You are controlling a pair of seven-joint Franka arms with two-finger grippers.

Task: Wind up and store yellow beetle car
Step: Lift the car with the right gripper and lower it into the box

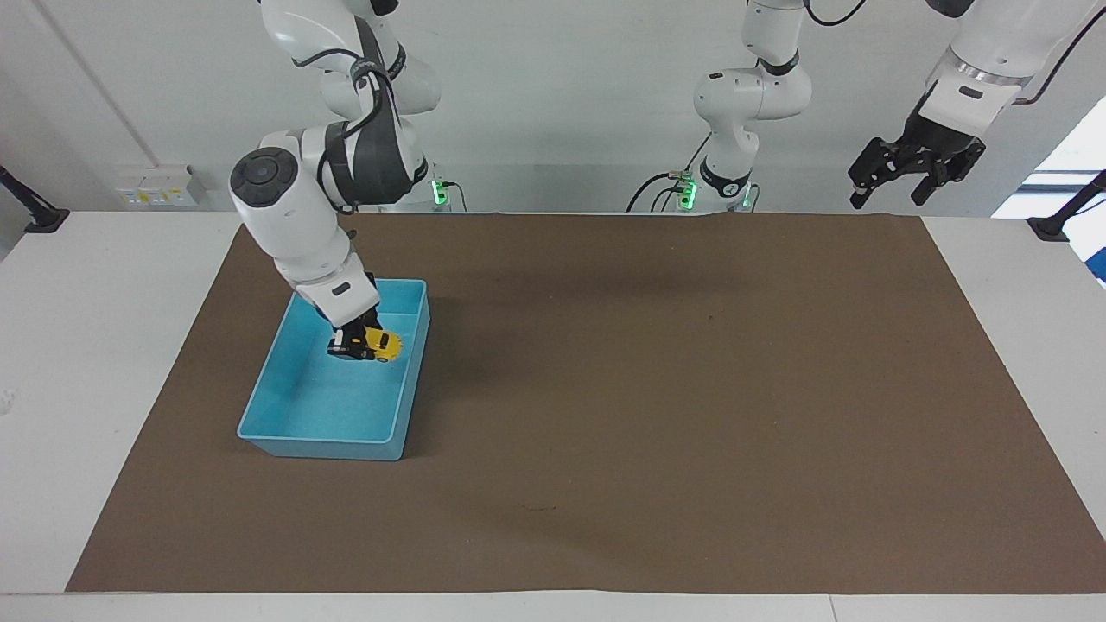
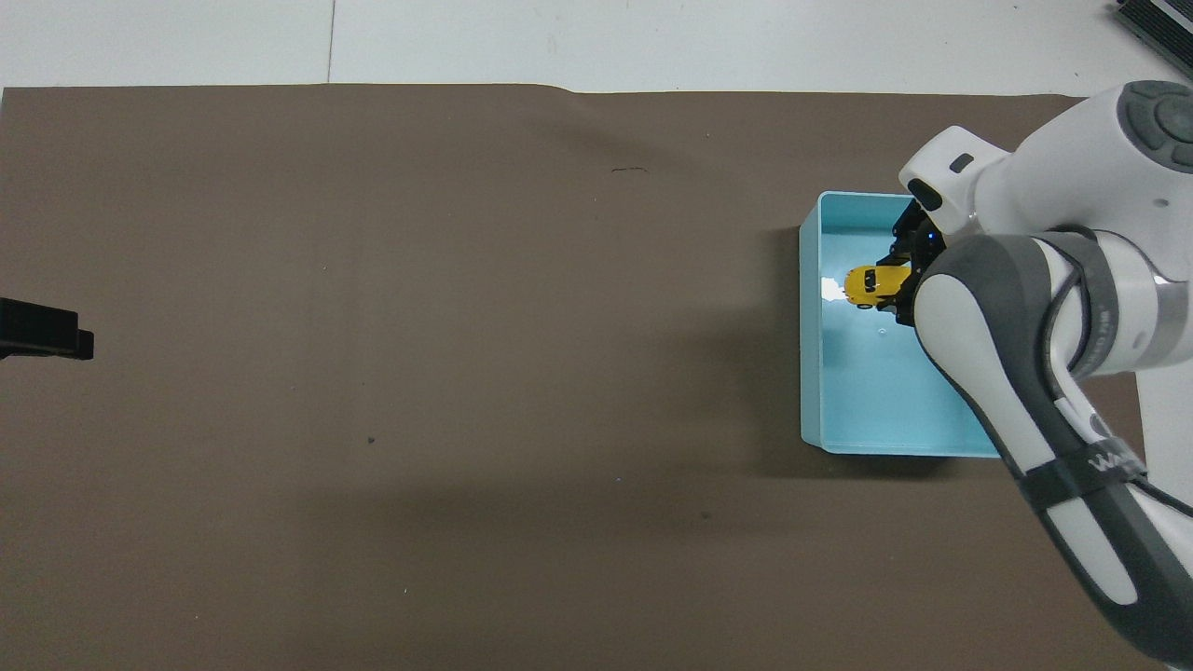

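The yellow beetle car hangs slightly tilted over the inside of the blue bin. My right gripper is shut on the car's rear end, its arm leaning in over the bin from the robots' side. The car sits above the part of the bin farther from the robots. My left gripper waits open and raised at the left arm's end of the table, holding nothing.
A brown mat covers most of the white table. The bin stands on the mat toward the right arm's end. A small dark speck lies on the mat near its middle.
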